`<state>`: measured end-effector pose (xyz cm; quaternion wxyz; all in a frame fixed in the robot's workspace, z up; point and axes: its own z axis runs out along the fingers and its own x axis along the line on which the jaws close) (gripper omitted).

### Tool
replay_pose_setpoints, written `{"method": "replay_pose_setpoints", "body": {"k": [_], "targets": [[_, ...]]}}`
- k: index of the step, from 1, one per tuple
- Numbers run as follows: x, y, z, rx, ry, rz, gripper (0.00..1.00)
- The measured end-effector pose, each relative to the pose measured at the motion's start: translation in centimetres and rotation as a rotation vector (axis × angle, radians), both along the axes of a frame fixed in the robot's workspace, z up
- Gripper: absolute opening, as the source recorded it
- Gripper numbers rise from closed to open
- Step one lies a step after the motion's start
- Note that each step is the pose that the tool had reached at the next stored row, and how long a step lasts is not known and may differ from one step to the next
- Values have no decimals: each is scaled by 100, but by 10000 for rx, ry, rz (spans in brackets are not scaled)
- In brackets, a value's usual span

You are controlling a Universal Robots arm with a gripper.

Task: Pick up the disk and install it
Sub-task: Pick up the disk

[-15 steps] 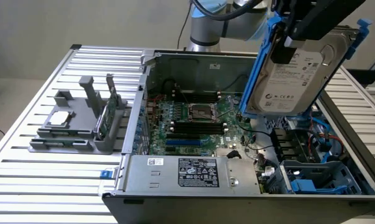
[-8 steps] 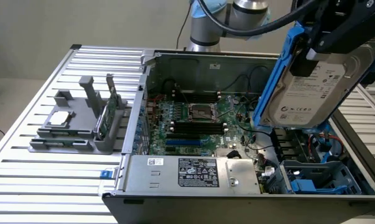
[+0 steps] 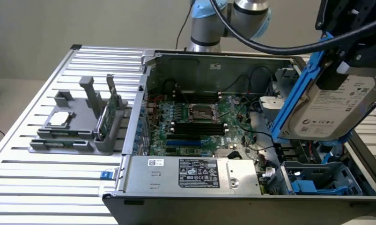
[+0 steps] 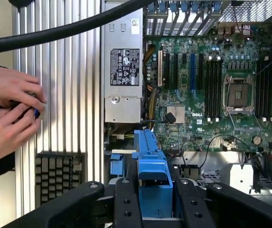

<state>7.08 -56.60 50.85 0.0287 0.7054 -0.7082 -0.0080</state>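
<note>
Exterior view, upper right: my black jaws (image 3: 333, 77) are clamped across the flat silver metal disk (image 3: 328, 110) with its white label and blue plastic frame. They hold it on edge and tilted, lifted clear above the right end of the open grey computer case (image 3: 238, 58). In the wrist view the disk (image 4: 152, 173) shows its blue edge between my black fingers (image 4: 126, 204), over the green motherboard (image 4: 207, 95).

I judge the pick-up done and the install in hand but not yet made, since the disk touches nothing in the case. Seating it would call for squaring the frame to the blue drive bay (image 3: 313, 180), lower right, below it in the frame.

My arm (image 3: 206, 28) rises behind the case at top centre, the wrist reaching over to the right. A person's hands (image 4: 7, 109) hold something small beside the slatted metal counter (image 3: 44, 187).
</note>
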Motion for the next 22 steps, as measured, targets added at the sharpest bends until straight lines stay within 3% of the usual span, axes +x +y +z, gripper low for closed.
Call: {"method": "replay_pose_setpoints", "body": {"k": [7, 10, 22], "targets": [[263, -139, -14, -1, 3, -1, 33], [334, -178, -54, 1, 3, -1, 33], [444, -191, -270, -2, 3, 4, 33]]}}
